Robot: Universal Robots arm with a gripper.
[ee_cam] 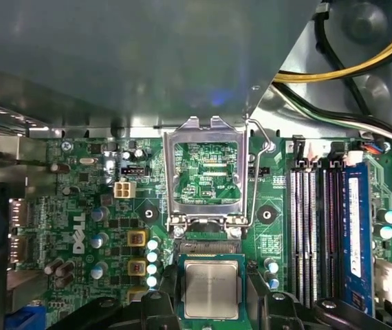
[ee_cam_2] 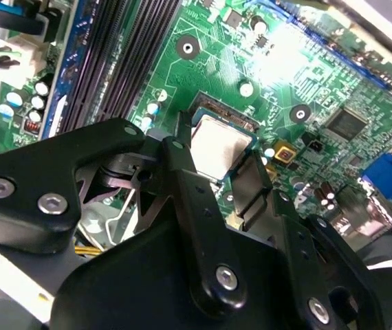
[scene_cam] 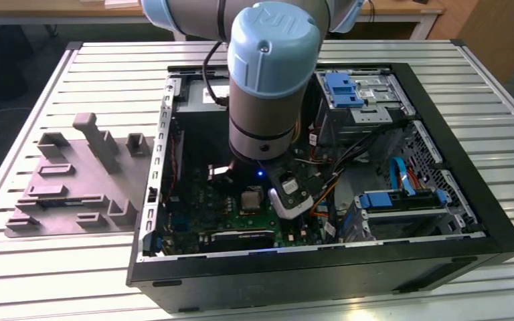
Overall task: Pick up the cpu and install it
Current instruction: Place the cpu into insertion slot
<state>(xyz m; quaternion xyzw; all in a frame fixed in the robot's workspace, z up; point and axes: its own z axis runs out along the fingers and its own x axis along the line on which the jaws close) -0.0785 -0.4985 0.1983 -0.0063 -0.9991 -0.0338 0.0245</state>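
The cpu (ee_cam: pixel 211 287), a small square chip with a silvery top and pale green rim, sits between my two black fingers (ee_cam: pixel 166 292) in both wrist views. My gripper (ee_cam: pixel 211 297) is shut on the cpu (ee_cam_2: pixel 220 143), one finger (ee_cam_2: pixel 181 168) on each of two opposite edges. The chip hangs just over the motherboard socket, where a strip of contacts (ee_cam: pixel 210 247) shows past its edge. The silver hinged socket frame (ee_cam: pixel 206 172) is swung open and stands raised beyond the socket. In the exterior view the arm (scene_cam: pixel 266 73) reaches straight down into the open computer case (scene_cam: pixel 471 200).
Memory slots (ee_cam: pixel 316 234) run beside the socket. Yellow and black cables (ee_cam: pixel 361 65) cross the case wall nearby. Drive bays with blue parts (scene_cam: pixel 400 200) fill the case at the exterior view's right. A grey fixture plate (scene_cam: pixel 74 180) lies on the slatted table at the exterior view's left.
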